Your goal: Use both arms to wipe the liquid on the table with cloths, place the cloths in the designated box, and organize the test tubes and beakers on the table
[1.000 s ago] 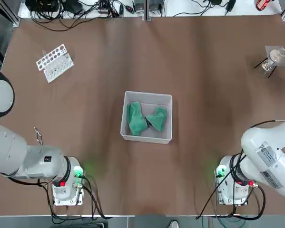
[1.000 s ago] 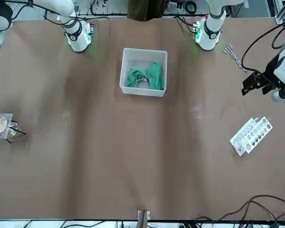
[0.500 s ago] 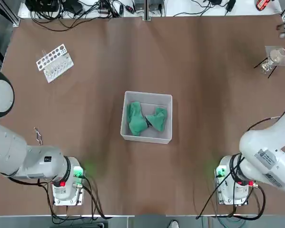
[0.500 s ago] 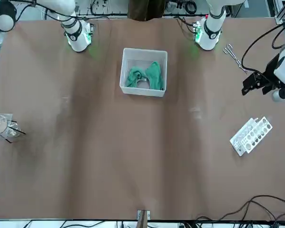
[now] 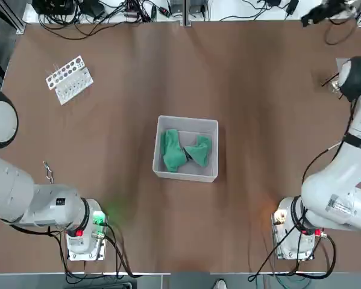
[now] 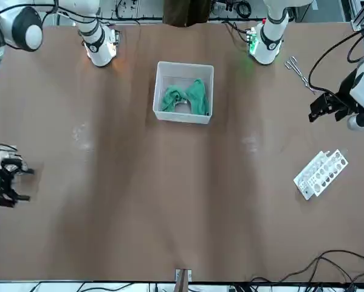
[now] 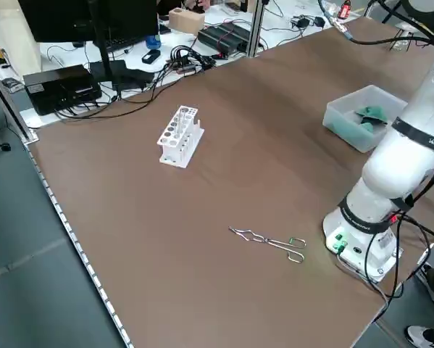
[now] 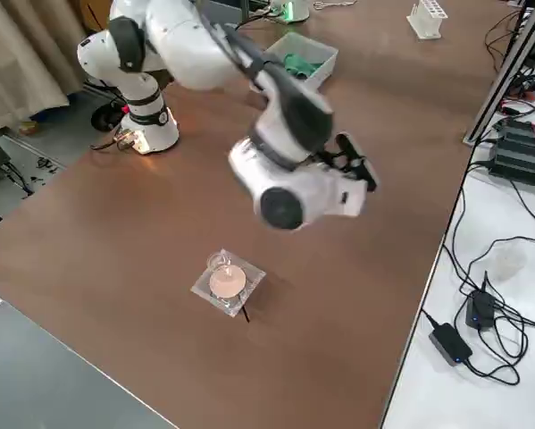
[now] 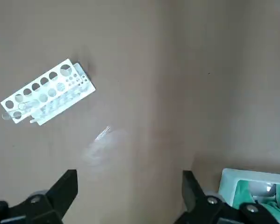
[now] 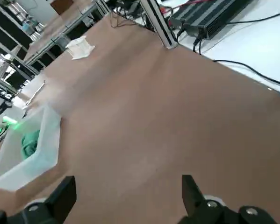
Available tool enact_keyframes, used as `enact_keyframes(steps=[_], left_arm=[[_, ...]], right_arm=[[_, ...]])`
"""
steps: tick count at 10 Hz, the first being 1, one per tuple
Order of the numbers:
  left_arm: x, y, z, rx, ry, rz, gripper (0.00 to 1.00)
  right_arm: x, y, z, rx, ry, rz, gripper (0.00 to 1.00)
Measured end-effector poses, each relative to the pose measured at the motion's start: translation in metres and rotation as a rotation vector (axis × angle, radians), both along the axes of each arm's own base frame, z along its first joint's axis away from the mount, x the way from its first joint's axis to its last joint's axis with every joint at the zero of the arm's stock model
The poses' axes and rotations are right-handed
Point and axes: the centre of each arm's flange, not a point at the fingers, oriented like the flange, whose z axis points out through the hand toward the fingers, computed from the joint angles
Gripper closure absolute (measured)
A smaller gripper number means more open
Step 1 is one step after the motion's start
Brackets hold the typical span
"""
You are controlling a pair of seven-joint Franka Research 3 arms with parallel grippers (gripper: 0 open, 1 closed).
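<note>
Right side view alone shows the beaker (image 8: 227, 281) clearly, below the open right claw (image 8: 356, 170); left claw (image 9: 130, 196) open.

No legible text, brand, number or sign appeared in any view. The label plates on the right arm (image 5: 339, 205) carried dark marks that were too small to be read.

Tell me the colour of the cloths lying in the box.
Green. Both cloths sit in the pale grey box; the top view shows them best.
</note>
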Motion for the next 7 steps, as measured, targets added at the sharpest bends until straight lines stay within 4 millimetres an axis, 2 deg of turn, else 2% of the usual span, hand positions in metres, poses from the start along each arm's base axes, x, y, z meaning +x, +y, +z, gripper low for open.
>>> enact_keyframes(steps=[2,3,4,5,7], left_arm=[[0.0,0.001,0.0,0.0,0.0,0.002,0.01],[0.0,0.001,0.0,0.0,0.0,0.002,0.01],[0.0,0.001,0.0,0.0,0.0,0.002,0.01],[0.0,0.001,0.0,0.0,-0.001,0.002,0.01],[0.0,0.001,0.0,0.0,-0.001,0.002,0.01]], right_arm=[[0.027,0.087,0.004,-0.055,0.09,-0.047,0.0],[0.033,0.121,0.013,-0.121,0.134,-0.073,0.0],[0.034,0.144,0.03,-0.214,0.16,-0.095,0.0],[0.032,0.155,0.06,-0.315,0.172,-0.137,0.0],[0.014,0.151,0.115,-0.498,0.213,-0.247,0.0]])
